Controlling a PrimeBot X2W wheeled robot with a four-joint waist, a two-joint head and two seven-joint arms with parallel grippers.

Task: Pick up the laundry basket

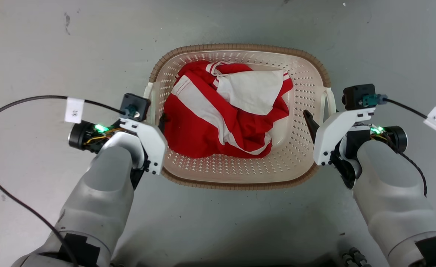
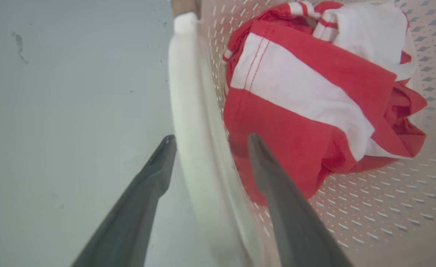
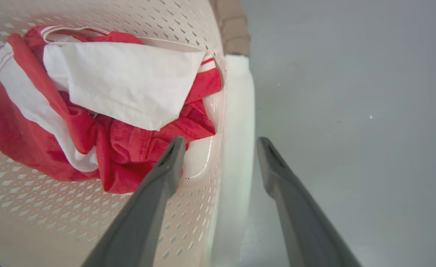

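- Pinched cloth is the likeliest fault: the left claw (image 2: 211, 138) has its inner finger just beside the red-and-white garment (image 1: 203, 129), so closing could trap fabric against the left handle (image 2: 188, 92) and weaken the hold
- The smooth handles could slip through, and uneven closing or lifting would probably tip the laundry basket (image 1: 240, 185), which sits on the grey floor (image 1: 55, 44) between the arms
- The left claw is open and empty, its fingers straddling the handle
- The right claw (image 3: 221, 139) is likewise open and empty, astride the right handle (image 3: 238, 111)
- Both forearms reach forward, wrists angled inward at the basket's sides
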